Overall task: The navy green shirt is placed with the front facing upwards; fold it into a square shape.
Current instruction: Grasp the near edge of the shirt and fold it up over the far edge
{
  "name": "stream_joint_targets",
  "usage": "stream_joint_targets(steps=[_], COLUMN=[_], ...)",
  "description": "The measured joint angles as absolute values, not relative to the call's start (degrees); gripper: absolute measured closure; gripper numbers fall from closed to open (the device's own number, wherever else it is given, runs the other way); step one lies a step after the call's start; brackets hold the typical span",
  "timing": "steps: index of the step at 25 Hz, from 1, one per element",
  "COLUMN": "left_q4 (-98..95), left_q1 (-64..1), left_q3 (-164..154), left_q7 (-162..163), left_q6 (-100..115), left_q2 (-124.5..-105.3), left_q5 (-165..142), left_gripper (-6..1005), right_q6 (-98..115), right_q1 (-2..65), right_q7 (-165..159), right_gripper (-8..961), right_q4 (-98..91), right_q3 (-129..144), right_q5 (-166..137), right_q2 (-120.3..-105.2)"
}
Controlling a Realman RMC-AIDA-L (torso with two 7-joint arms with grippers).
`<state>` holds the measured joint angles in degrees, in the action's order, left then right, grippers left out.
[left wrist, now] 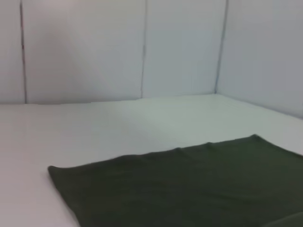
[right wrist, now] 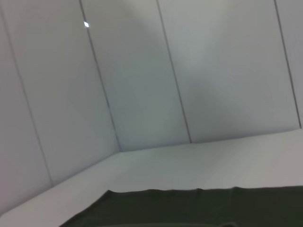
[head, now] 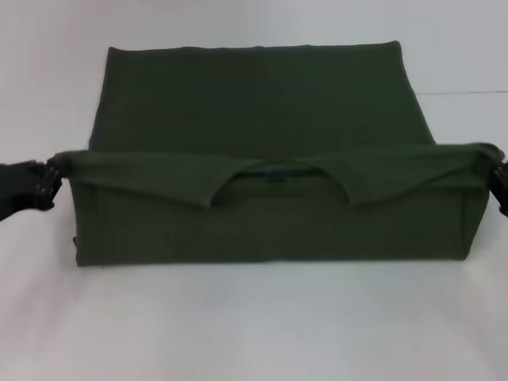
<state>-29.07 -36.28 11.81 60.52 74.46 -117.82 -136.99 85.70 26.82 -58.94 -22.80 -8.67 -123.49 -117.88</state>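
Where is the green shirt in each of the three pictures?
Head view: the navy green shirt fills the middle, its near edge lifted between the left claw and right claw.
Left wrist view: it lies across the bottom.
Right wrist view: a strip along the bottom edge.
Shared landmark: the shirt's straight far edge.

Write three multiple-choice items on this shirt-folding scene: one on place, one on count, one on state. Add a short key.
1. Where do the two grippers hold the shirt?
A. at its far corners
B. at the two ends of the raised fold
C. at the near hem

2. How many grippers grip the cloth?
A. none
B. one
C. two

3. What state is the shirt in?
A. lying fully flat
B. partly folded, one edge lifted
C. crumpled in a ball

Key: B, the left gripper and right gripper sit at the ends of the fold; C, each pinches bunched cloth; B, a taut raised edge crosses the flat cloth.
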Motion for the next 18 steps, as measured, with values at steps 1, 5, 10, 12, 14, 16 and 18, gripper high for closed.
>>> stream_joint_targets(steps=[1, 5, 10, 12, 14, 16, 18], left_q4=[-28.7, -25.8, -24.0, -23.0, -22.0, -20.4, -19.2], left_q1=[-37.0, -40.7, -42.7, -43.7, -44.7, -46.0, -46.9], left_q3=[11.8, 10.8, 10.3, 10.3, 10.3, 10.2, 10.3], left_q7=[60.2, 59.3, 58.8, 57.9, 56.7, 55.0, 53.7], left_q6=[72.9, 64.2, 58.5, 56.4, 53.9, 50.5, 48.4], left_q2=[-117.89, -117.98, -118.02, -118.03, -117.98, -117.80, -117.68], left_q5=[-136.7, -134.6, -131.8, -131.1, -130.6, -130.3, -130.0], left_gripper=[973, 973, 972, 972, 972, 972, 972], right_q6=[84.3, 78.8, 71.6, 68.5, 65.6, 63.1, 60.5], right_q1=[27.5, 30.5, 34.1, 35.2, 36.5, 37.6, 38.7], right_q7=[-59.7, -61.8, -64.9, -65.8, -66.3, -66.6, -66.7], right_gripper=[907, 907, 908, 908, 908, 908, 908], right_q4=[-22.8, -22.8, -22.8, -22.7, -22.1, -20.9, -20.1], right_q3=[-8.6, -8.1, -6.7, -6.3, -5.7, -4.9, -3.8], right_q5=[-123.5, -123.5, -123.5, -123.3, -123.1, -122.9, -122.9], right_q2=[-117.87, -117.72, -117.69, -117.70, -117.67, -117.37, -117.19])
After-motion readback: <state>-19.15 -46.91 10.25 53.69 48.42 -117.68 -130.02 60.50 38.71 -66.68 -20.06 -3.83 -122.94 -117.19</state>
